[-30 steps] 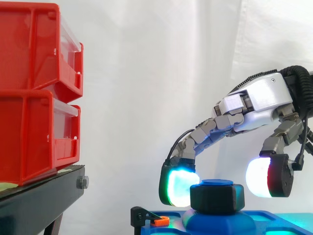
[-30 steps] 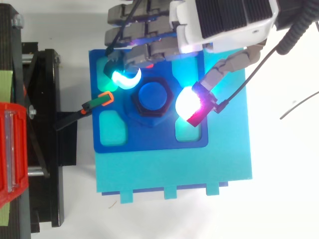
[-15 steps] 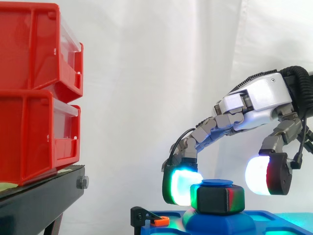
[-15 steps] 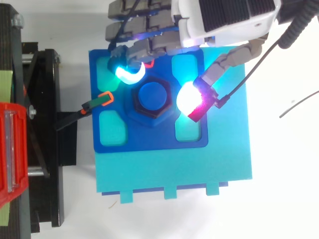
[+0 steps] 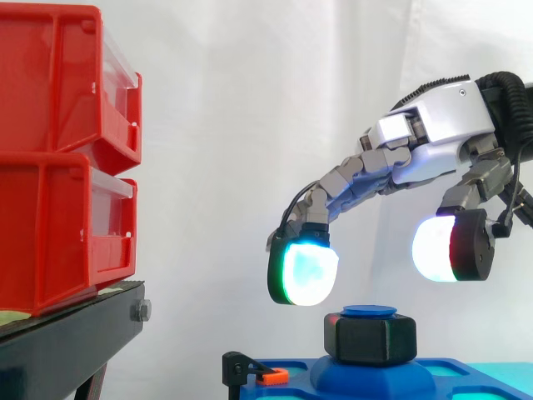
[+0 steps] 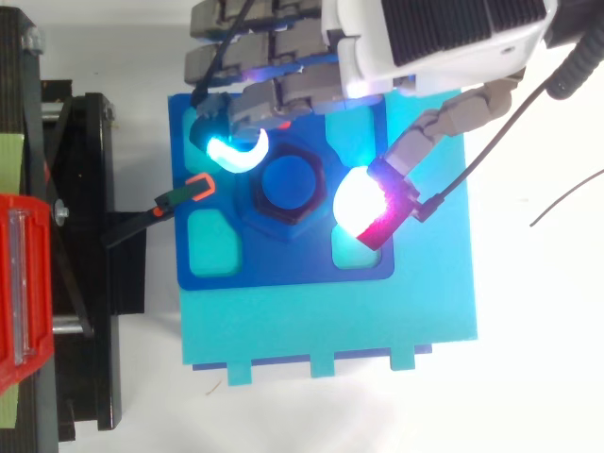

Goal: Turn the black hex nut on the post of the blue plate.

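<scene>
We are finding the fingers (image 5: 304, 271) spread apart and gripping nothing. One glowing pad is hanging above and to the left of the black hex nut (image 5: 370, 338), while the thumb pad (image 5: 441, 247) is hanging above and to its right. Both are clear of the nut, with open air showing between them in the side view. The hand (image 5: 441, 125) is reaching in from the upper right of that frame.

The nut is sitting on the post (image 6: 288, 181) at the lower centre of the side view. It is standing in the middle of the blue plate (image 6: 283, 266), which is resting on a cyan base (image 6: 330, 321).

We are judging the hand to be between grips, with the turning not visibly finished.

We are flagging these risks:
- A pad could land on the post's cap instead of the nut's flats if the hand comes down off-centre.
- The pads could slip round the corners if the pinch is light.
- The finger pad is hovering near the orange-tipped clip (image 6: 198, 187) at the plate's left edge, so a wide sweep could catch it.
</scene>
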Controlling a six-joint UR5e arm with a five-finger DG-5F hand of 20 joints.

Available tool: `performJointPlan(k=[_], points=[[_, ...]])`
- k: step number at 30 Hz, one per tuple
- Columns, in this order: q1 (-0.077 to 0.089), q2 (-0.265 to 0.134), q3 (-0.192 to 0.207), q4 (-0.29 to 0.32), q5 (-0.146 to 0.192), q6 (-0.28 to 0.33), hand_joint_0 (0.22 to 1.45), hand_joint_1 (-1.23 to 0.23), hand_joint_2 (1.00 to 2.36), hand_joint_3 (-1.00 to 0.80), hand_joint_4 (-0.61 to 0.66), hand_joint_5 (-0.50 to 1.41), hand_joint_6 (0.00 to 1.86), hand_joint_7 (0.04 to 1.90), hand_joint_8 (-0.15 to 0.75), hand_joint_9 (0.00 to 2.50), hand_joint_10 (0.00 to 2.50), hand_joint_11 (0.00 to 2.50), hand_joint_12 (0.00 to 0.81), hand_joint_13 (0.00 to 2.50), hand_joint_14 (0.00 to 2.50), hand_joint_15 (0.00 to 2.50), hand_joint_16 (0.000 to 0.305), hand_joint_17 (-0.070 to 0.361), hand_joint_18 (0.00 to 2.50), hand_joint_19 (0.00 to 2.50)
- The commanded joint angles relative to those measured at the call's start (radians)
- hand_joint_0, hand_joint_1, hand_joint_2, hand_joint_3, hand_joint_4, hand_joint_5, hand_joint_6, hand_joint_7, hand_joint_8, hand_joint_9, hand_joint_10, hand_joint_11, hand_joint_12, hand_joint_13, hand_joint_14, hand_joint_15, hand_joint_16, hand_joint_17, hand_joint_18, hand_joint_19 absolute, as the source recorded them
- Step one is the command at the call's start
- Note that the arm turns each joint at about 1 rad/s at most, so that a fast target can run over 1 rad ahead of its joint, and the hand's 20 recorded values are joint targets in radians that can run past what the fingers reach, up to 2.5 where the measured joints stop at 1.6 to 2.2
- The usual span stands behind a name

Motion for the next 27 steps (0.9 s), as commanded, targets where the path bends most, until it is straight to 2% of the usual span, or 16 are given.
performJointPlan(k=[1, 5, 6, 10, 12, 15, 17, 27], points=[[0.007, 0.001, 0.006, 0.007, 0.006, 0.000, 0.45, -0.55, 1.00, -0.50, 0.15, -0.21, 0.50, 0.76, 0.193, 0.33, 0.00, 0.01, 0.314, 0.29, 0.00, 0.11, 0.049, 0.110, 0.04, 0.19], [0.016, 0.000, 0.006, 0.027, 0.014, 0.000, 0.45, -0.55, 1.00, -0.50, 0.15, -0.21, 0.50, 0.76, 0.193, 0.33, 0.00, 0.01, 0.313, 0.29, 0.00, 0.10, 0.049, 0.110, 0.04, 0.20], [0.024, 0.000, 0.003, 0.035, 0.022, 0.000, 0.45, -0.55, 1.00, -0.50, 0.15, -0.21, 0.50, 0.76, 0.193, 0.33, 0.00, 0.01, 0.313, 0.29, 0.00, 0.10, 0.049, 0.110, 0.04, 0.20], [0.033, 0.000, -0.014, 0.043, 0.040, 0.001, 0.45, -0.55, 1.00, -0.50, 0.15, -0.21, 0.50, 0.76, 0.192, 0.33, 0.00, 0.01, 0.313, 0.29, 0.00, 0.11, 0.049, 0.111, 0.04, 0.21], [0.039, 0.000, -0.027, 0.056, 0.045, 0.001, 0.41, -0.52, 1.00, -0.50, 0.16, -0.21, 0.50, 0.76, 0.207, 0.34, 0.00, 0.01, 0.332, 0.29, 0.00, 0.11, 0.054, 0.120, 0.05, 0.20], [0.047, 0.000, -0.065, 0.121, 0.045, 0.020, 0.34, -0.45, 1.00, -0.50, 0.19, -0.21, 0.50, 0.76, 0.235, 0.34, 0.00, 0.02, 0.365, 0.30, 0.00, 0.12, 0.062, 0.140, 0.06, 0.22], [0.050, 0.000, -0.071, 0.130, 0.045, 0.029, 0.32, -0.42, 1.00, -0.50, 0.20, -0.21, 0.50, 0.76, 0.246, 0.34, 0.00, 0.01, 0.377, 0.30, 0.00, 0.12, 0.065, 0.146, 0.07, 0.22], [0.056, 0.000, -0.074, 0.115, 0.046, 0.035, 0.30, -0.42, 1.00, -0.50, 0.19, -0.21, 0.50, 0.75, 0.249, 0.32, 0.00, 0.01, 0.388, 0.29, 0.00, 0.11, 0.068, 0.153, 0.06, 0.23]])
